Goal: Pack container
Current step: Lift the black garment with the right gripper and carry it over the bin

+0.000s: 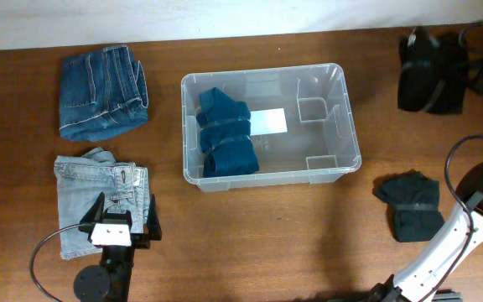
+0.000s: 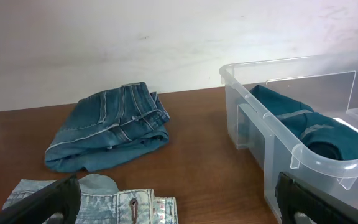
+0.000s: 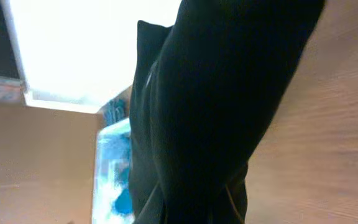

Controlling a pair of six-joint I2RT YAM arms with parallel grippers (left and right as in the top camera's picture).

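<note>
So the clear container (image 1: 275, 178) sits about mid-table (image 1: 267, 243), long side facing the arms. There's one folded teal garment (image 1: 225, 134) in its left end, right beside the white label (image 1: 268, 122) on the base. The rest of the tub is bare plastic.

Left of the container, on the far side, is a folded pair of dark blue jeans (image 1: 103, 92). On the near side lies a pale denim piece (image 1: 99, 197), and the left gripper (image 1: 126, 216) hangs over its near edge, fingers spread as wide as they go and holding nothing.

Right of the container, on the near side, is a folded black garment (image 1: 409, 205). Further off, a black bundle (image 1: 430, 71) hangs from the right gripper at the far right corner. The right arm (image 1: 443, 247) reaches in past the black garment to the bundle. Its gripper is closed right down. The wrist view is all dark cloth.
</note>
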